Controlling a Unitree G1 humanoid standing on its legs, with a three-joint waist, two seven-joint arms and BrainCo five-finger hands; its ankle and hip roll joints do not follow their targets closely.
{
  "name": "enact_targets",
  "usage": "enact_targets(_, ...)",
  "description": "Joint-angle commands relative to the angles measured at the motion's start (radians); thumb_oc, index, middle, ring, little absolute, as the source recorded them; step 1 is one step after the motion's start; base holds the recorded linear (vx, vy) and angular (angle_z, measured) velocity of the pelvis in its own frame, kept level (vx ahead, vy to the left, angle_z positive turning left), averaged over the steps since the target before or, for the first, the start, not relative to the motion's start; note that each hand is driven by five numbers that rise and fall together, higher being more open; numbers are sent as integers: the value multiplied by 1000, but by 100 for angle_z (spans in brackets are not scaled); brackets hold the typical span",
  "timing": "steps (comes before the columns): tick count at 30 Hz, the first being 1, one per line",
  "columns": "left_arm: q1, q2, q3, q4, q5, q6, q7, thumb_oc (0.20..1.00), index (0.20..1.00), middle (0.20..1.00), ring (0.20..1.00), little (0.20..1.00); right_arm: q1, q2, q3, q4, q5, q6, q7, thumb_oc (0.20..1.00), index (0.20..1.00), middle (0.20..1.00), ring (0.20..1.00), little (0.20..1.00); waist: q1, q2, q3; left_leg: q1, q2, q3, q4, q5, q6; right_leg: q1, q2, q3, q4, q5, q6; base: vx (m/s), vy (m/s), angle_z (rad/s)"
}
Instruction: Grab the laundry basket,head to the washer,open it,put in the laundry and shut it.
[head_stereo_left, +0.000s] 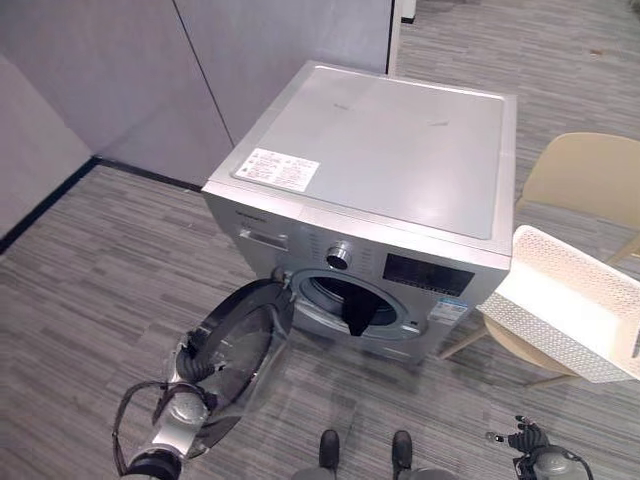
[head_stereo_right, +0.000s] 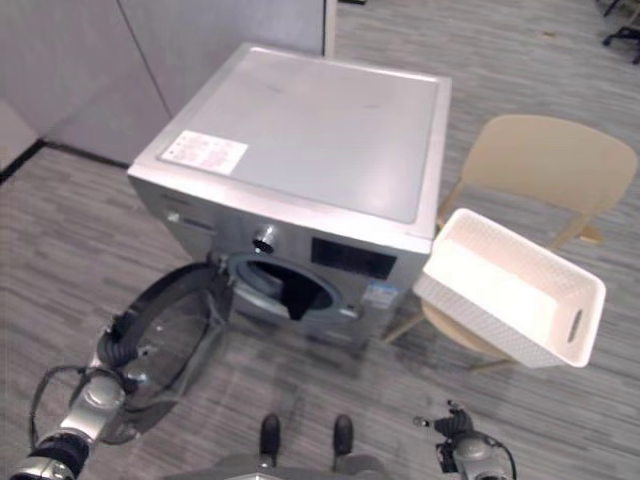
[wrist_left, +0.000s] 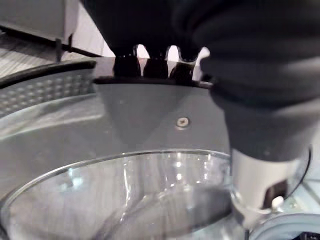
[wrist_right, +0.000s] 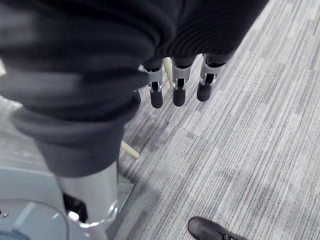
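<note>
You've got the washer straight ahead, silver front-loader, its round door swung wide open toward the robot's left. A dark piece of laundry hangs over the lower lip of the drum opening, partly in, partly dangling out.

Left robot hand is at the far edge of the open door. In the left wrist view its dark fingertips hook over the door's grey rim w/ the glass bowl just below the hand, so it reads as curled onto the door.

Right robot hand hangs low on the robot's right, well apart from the washer. In its wrist view the fingers point down, relaxed and fairly straight, over the grey striped carpet, holding nothing.

The laundry basket, white and perforated, sits tilted on a beige chair just beside the washer's right side; what shows of its inside looks bare.

Grey partition panels stand behind the washer on the left.
</note>
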Motion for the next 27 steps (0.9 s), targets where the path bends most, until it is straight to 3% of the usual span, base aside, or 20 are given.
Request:
enact_targets(1,6,-94,-67,53,-102,-9,-87,1000,1000,1000,1000,1000,-32,-8,24,-14,-16,-1,-34,1000,1000,1000,1000,1000,-12,-60,-2,-90,-3,-9,-8,34,-33,-37,17,39,128,-145,22,-81,-99,3)
enact_targets(5,16,-127,-123,-26,-124,-13,-132,1000,1000,1000,1000,1000,-35,-2,29,-17,-14,0,-39,1000,1000,1000,1000,1000,-12,-59,13,-108,6,-11,-8,53,-43,-46,31,41,128,-148,12,-95,-104,5)
enact_targets(9,-57,-155,-274,-237,-113,-34,-179,1000,1000,1000,1000,1000,-23,2,58,-51,-11,-12,-54,1000,1000,1000,1000,1000,-24,-58,60,-156,37,-8,-5,89,-67,-71,61,41,110,-140,-3,-181,-186,2)
enact_targets(11,-158,-191,-338,-253,-113,-43,-156,1000,1000,1000,1000,1000,-9,3,72,-62,-10,-18,-65,1000,1000,1000,1000,1000,-48,-59,74,-178,54,7,-8,98,-74,-92,71,42,105,-132,-3,-172,-152,-13)
enact_targets(14,-399,-236,-414,-141,-58,-44,-48,1000,1000,1000,1000,1000,14,0,94,-39,6,-28,-87,1000,1000,1000,1000,1000,-106,-54,61,-203,76,41,-8,99,-82,-125,79,63,100,-109,4,-69,-43,-42)
enact_targets(16,-524,-214,-412,28,-29,-35,12,1000,1000,1000,1000,1000,25,-7,105,-2,6,-33,-96,1000,1000,1000,1000,1000,-134,-47,41,-208,87,67,-8,97,-86,-135,79,79,89,-97,12,-4,10,-45)
enact_targets(20,-600,-146,-397,160,-15,-36,26,1000,1000,1000,1000,1000,34,-19,102,20,20,-45,-98,1000,1000,1000,1000,1000,-152,-38,17,-217,96,96,-8,99,-90,-150,77,91,65,-77,22,20,27,-63)
enact_targets(23,-573,-118,-372,165,-27,-46,22,1000,1000,1000,1000,1000,32,-16,94,37,28,-47,-99,1000,1000,1000,1000,1000,-149,-32,5,-227,94,103,-8,96,-88,-153,70,91,40,-65,30,6,11,-9)
enact_targets(27,-406,-103,-322,53,-66,-67,-6,1000,1000,1000,1000,1000,20,-4,78,65,28,-38,-97,1000,1000,1000,1000,1000,-119,-24,-6,-221,85,104,-8,95,-85,-141,60,79,31,-66,33,45,24,-1)
